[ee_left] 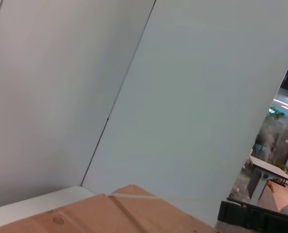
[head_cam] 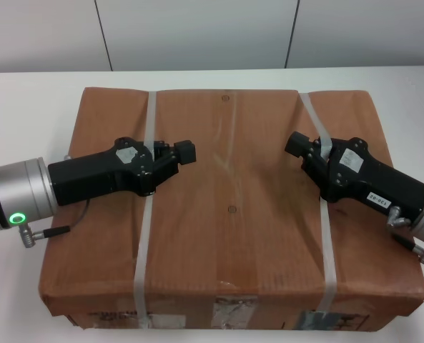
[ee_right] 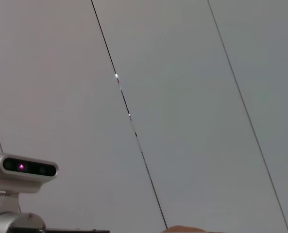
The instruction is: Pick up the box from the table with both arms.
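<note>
The box, large, flat and wrapped in brown paper, lies on the white table. Two whitish straps run across it, and labels show on its near side. My left gripper lies over the box top, across the left strap. My right gripper lies over the box top at the right strap. Both point toward the middle of the box. A corner of the box and a strip of table show in the left wrist view.
A light panelled wall stands behind the table. The box covers most of the tabletop, with bare table to its left and behind it. The right wrist view shows wall panels and a silver camera unit.
</note>
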Controlling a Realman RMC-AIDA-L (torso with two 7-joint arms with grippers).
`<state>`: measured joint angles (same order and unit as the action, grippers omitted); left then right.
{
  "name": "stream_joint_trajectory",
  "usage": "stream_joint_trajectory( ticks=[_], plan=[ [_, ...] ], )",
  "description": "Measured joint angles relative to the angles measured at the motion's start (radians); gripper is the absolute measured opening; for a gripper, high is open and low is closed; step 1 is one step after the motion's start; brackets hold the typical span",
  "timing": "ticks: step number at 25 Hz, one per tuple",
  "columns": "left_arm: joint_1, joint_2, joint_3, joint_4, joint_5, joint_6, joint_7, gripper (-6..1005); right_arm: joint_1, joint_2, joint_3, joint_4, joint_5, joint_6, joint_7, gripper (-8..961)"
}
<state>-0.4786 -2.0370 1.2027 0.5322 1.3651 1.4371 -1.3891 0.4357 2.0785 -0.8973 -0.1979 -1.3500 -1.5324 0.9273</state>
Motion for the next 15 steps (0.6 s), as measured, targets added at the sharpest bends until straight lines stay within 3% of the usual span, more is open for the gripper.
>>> stream_joint_trajectory(
  ticks=[15],
  plan=[
    [0.004,0.0,0.0,0.002,0.0,0.0,0.001,58,0.0,0.0,0.0,0.0,0.0,0.002,-0.001,22]
  ],
)
